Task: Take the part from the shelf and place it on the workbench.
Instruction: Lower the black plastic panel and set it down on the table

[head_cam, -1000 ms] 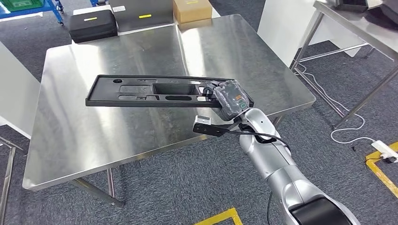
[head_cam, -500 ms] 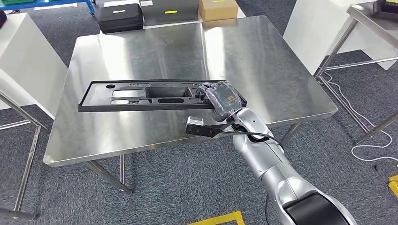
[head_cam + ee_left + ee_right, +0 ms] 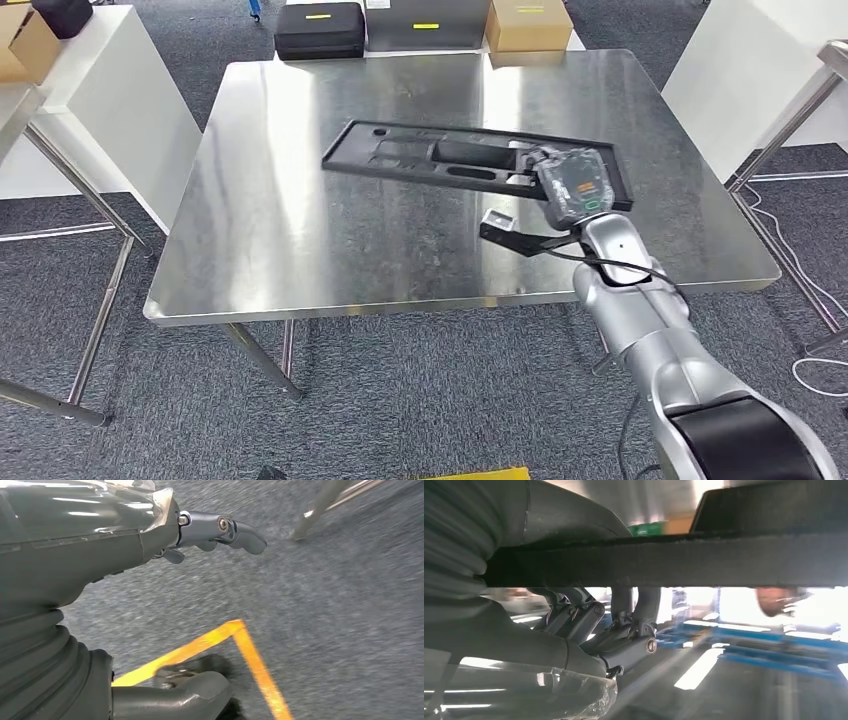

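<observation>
The part is a long flat black plastic panel [image 3: 440,160] with cut-outs, held level above the steel workbench [image 3: 300,230]. My right hand [image 3: 570,185] grips its right end over the bench's right half. In the right wrist view the panel's dark edge [image 3: 724,560] crosses the picture, with my right hand [image 3: 619,630] wrapped round it from below. My left hand [image 3: 100,545] hangs over grey carpet, fingers apart, holding nothing.
White cabinets stand left [image 3: 110,110] and right [image 3: 750,80] of the bench. A black case [image 3: 320,30], a grey box [image 3: 415,22] and a cardboard box [image 3: 528,24] lie on a white surface behind it. Yellow floor tape [image 3: 250,655] lies below my left hand.
The camera has shifted, so the whole scene sits differently. The panel, still in my right hand, now lies farther in over the bench, toward its far right part.
</observation>
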{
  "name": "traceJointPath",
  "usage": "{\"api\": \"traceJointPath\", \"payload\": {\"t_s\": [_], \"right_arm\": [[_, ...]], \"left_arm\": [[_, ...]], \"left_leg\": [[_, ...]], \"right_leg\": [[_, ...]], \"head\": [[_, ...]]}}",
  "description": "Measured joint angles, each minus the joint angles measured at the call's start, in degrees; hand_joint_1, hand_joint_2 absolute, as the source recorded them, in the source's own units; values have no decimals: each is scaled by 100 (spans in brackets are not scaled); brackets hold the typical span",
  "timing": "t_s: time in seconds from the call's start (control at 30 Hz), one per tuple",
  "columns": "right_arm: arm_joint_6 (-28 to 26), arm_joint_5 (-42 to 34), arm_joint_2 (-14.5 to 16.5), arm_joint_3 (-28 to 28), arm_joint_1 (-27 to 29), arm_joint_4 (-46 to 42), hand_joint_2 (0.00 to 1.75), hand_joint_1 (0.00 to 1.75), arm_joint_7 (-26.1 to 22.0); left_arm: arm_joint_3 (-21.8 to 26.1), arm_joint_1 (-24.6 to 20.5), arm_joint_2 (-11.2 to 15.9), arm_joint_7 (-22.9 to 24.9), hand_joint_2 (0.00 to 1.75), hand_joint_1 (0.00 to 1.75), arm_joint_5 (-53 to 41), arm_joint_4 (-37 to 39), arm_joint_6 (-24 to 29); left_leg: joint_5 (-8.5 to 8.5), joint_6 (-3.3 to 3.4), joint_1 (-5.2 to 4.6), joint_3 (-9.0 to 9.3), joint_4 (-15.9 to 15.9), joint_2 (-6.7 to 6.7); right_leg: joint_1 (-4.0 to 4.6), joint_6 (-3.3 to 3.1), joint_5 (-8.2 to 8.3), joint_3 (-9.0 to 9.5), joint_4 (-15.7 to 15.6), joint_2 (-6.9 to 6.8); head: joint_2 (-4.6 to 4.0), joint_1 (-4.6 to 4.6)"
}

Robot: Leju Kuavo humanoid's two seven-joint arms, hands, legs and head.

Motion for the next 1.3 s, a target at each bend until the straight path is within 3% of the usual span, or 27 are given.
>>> {"api": "traceJointPath", "payload": {"t_s": [0.13, 0.33, 0.5, 0.67, 1.1, 1.3], "right_arm": [[-97, 61, -230, -289, -112, 324, 175, 173, 58], [-93, 238, -413, -503, -157, 625, 175, 173, 345], [-36, 180, -694, -803, -331, 908, 175, 173, 205], [-3, 204, -783, -976, -420, 1095, 175, 173, 48], [73, 304, -876, -1115, -539, 1309, 175, 173, -31], [106, 351, -755, -1116, -570, 1376, 175, 173, -333]], "left_arm": [[81, 24, -9, -134, 175, 0, -10, -1, 31], [206, 13, -18, -277, 175, 0, 75, -18, 294], [396, 13, -24, -409, 175, 0, 215, -23, 455], [476, -12, -23, -477, 175, 0, 192, -28, 462], [492, -25, -15, -405, 175, 0, 67, -29, 375], [498, -23, -12, -351, 175, 0, 54, -29, 419]], "left_leg": [[9, 87, -19, -17, 8, 6], [30, 112, -12, 25, -46, 35], [34, 88, -6, 18, -61, 38], [23, -12, -6, 20, -64, 61], [25, -20, -84, 15, -55, 48], [28, -14, -98, 2, -54, 48]], "right_leg": [[8, -55, 52, 35, -85, 32], [23, -71, 56, 30, -84, 69], [43, -75, 53, 24, -80, 63], [44, -77, 53, 19, -79, 73], [42, -74, 55, 12, -79, 57], [42, -69, 57, 17, -79, 57]], "head": [[0, 1], [0, -3], [0, -1], [0, 1], [0, 1], [0, 2]]}}
